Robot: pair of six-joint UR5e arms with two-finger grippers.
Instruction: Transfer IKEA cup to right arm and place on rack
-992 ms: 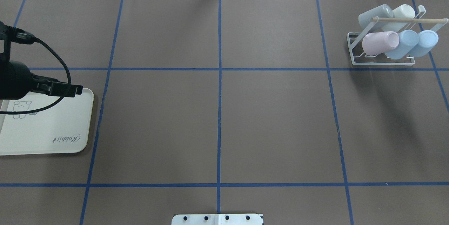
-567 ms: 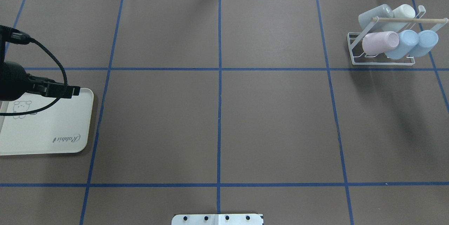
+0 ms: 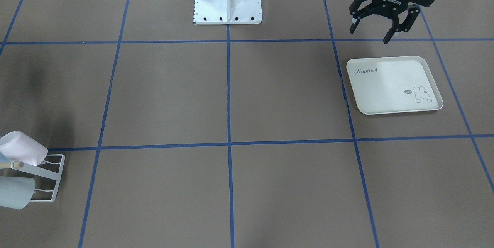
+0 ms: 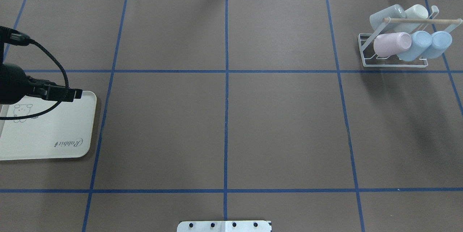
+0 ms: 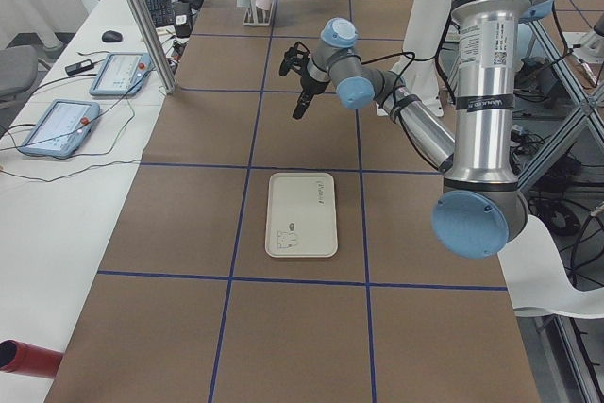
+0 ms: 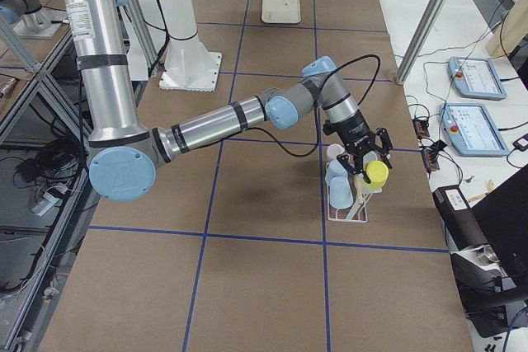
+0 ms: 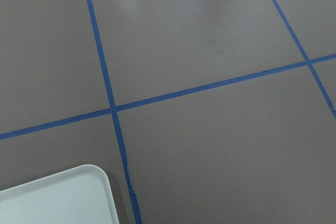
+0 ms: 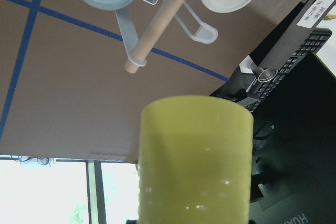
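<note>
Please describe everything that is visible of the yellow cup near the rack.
The yellow cup is plain pale yellow-green, round and slightly tapered, with a smooth matte surface like plastic. It hangs in the air at the right hand, over one end of the rack, tilted rather than upright. The wrist view shows a gap between it and the wooden rod. The fingers clamp it.
</note>
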